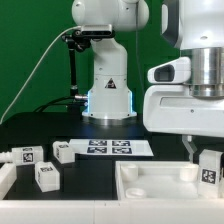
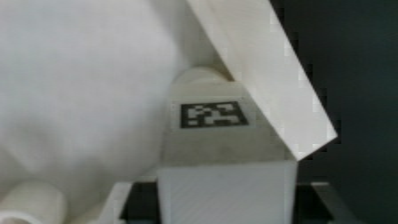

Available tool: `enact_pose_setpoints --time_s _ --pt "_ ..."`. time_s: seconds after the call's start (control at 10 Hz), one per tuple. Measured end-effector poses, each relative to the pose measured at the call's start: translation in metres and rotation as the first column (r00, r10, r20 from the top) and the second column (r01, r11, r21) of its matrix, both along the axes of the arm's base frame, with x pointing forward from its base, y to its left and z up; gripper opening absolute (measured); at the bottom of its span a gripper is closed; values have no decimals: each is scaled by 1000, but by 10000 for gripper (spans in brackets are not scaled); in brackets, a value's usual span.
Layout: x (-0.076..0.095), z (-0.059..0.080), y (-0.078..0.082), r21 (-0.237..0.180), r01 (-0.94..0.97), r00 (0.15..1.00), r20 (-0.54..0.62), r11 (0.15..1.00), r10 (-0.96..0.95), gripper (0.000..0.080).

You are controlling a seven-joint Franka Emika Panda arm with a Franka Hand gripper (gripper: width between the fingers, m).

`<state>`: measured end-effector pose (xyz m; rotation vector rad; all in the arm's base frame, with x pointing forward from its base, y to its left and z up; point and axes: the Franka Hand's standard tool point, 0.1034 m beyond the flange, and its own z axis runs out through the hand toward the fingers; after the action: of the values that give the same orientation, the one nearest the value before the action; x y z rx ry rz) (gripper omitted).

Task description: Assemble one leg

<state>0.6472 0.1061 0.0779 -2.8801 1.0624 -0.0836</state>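
Note:
My gripper [image 1: 203, 158] is at the exterior view's right, shut on a white square leg [image 1: 209, 168] with a marker tag. It holds the leg upright over the right end of the white tabletop [image 1: 150, 186], which lies at the front. In the wrist view the leg [image 2: 217, 140] fills the space between my dark fingers [image 2: 139, 200], with its tag facing the camera. The tabletop [image 2: 89, 80] and one of its slanted edges lie just behind it. I cannot tell whether the leg's lower end touches the tabletop.
Three loose white legs with tags [image 1: 25, 155] [image 1: 63, 151] [image 1: 46, 175] lie at the exterior view's left. The marker board [image 1: 110, 148] lies in the middle, in front of the arm's base [image 1: 108, 95]. A round white part [image 2: 27, 203] shows in the wrist view's corner.

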Motion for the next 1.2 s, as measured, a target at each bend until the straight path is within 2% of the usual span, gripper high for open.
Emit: enact_pose_setpoints --time_s 0.1,0.2,0.3,0.4,0.8,0.9,1.1,1.2 --pt "-1 0 -2 15 181 983 -16 983 -180 285" --pt "-2 0 -2 28 387 921 -48 922 -386 285" --pt "-3 0 -3 52 580 813 -97 813 -574 285" --pt "-4 0 -5 78 663 747 -128 744 -652 287" --pt "-5 0 -2 64 822 568 -160 566 -807 287" --pt "-5 0 -2 55 873 487 -173 485 -856 287" --pt "-5 1 -4 38 963 270 -188 268 -944 287" --pt "-6 1 -5 39 962 273 -184 270 -944 287"
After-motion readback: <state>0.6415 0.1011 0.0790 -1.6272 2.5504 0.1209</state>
